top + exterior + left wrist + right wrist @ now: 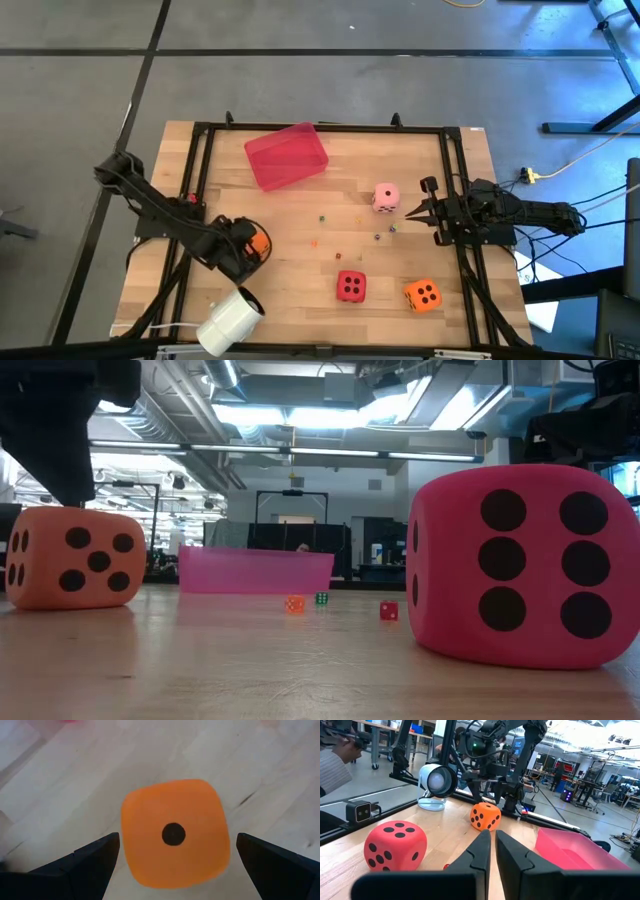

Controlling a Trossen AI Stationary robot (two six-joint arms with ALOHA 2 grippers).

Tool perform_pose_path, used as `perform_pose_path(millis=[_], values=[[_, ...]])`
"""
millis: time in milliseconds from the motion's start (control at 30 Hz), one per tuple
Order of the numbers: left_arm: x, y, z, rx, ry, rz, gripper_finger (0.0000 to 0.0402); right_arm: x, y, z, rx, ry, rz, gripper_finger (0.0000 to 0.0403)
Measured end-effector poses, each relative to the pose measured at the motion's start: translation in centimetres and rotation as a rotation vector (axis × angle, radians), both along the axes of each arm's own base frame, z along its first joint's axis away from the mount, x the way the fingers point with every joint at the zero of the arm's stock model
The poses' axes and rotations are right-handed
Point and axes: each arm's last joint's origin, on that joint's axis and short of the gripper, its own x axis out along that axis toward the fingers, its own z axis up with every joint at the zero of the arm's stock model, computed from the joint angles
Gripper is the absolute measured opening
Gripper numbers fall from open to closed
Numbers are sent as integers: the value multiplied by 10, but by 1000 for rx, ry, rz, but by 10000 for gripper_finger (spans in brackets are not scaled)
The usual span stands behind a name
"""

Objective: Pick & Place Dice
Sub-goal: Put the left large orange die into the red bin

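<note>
Left pincer (250,247) low over wooden surface (300,290), near its left-front part. Fingers (90,865) spread wide, one either side of an orange die (175,832); gap visible on both sides, no contact, nothing held. Wrist view shows die's top face w/ single pip, die sitting flat on the boards. From above the same die is mostly hidden under the pincer, only an orange edge showing.

Right pincer (412,211) at right side of surface, just beside pink die (386,197), apart from it. Fingers pressed together, tips nearly touching, empty.

Other dice: red die (350,286) front-centre, four pips up. Second orange die (423,295) to its right, near front-right corner, four pips up. Both loose on the surface, well apart from either pincer.

Red square tray (287,156) toward the back, left of centre, turned at an angle to the frame rails. Tiny coloured beads (338,256) scattered mid-surface between tray and red die. White cylindrical lamp-like object (231,320) at front-left edge.

Right wrist view: a person's sleeve (332,770) at the room's edge beyond the surface.
</note>
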Motion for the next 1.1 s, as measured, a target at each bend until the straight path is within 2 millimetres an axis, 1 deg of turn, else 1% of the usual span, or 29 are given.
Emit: perform_pose_path(millis=[167,400,600,800,1100], values=[[4,-4,-7,-22,36,3,400,0,0,0,0,-1,0,29],[9,-5,-17,-1,80,32,400,0,0,0,0,-1,0,29],[11,-2,-18,12,72,47,400,0,0,0,0,0,0,29],[11,-2,-18,37,80,-2,400,0,0,0,0,0,0,29],[11,-4,-18,46,19,72,400,0,0,0,0,0,0,29]])
